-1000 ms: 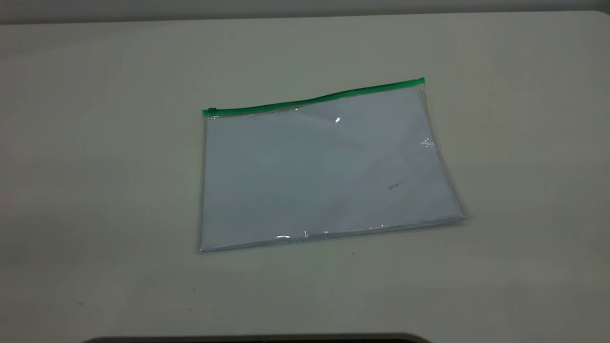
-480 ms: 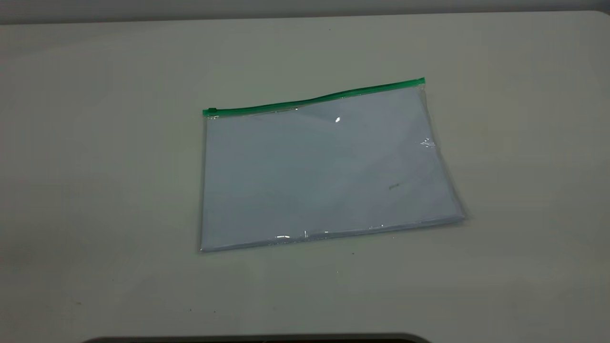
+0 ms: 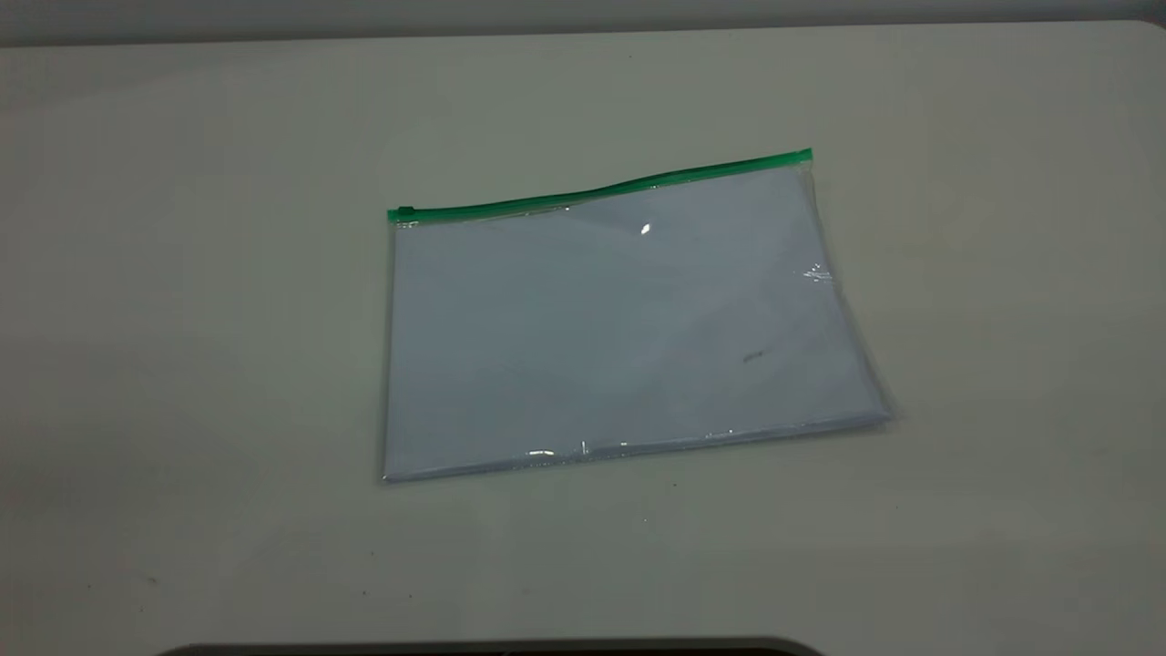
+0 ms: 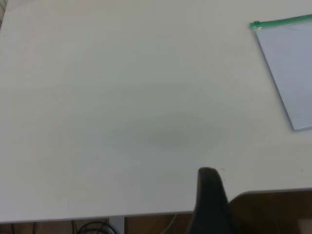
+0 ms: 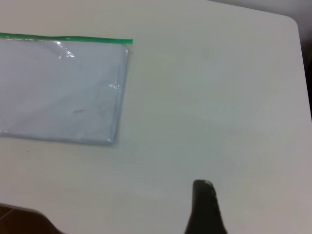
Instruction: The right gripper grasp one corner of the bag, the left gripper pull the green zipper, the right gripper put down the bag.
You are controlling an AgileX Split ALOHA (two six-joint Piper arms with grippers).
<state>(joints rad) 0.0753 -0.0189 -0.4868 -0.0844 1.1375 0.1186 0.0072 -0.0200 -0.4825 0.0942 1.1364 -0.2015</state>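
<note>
The bag (image 3: 619, 337) lies flat in the middle of the table, clear and pale bluish-white. The green zipper (image 3: 601, 189) runs along its far long edge, with the slider tab (image 3: 405, 213) at the left end. Neither gripper shows in the exterior view. In the left wrist view only a black part of the left gripper (image 4: 209, 195) shows, near the table's front edge, well apart from the bag's slider corner (image 4: 255, 24). In the right wrist view a black part of the right gripper (image 5: 204, 204) shows over bare table, apart from the bag (image 5: 58, 92).
The pale table (image 3: 182, 319) spreads wide on all sides of the bag. Its front edge (image 4: 146, 214) and a rounded far corner (image 5: 292, 22) show in the wrist views. A dark rim (image 3: 492, 649) sits at the near edge of the exterior view.
</note>
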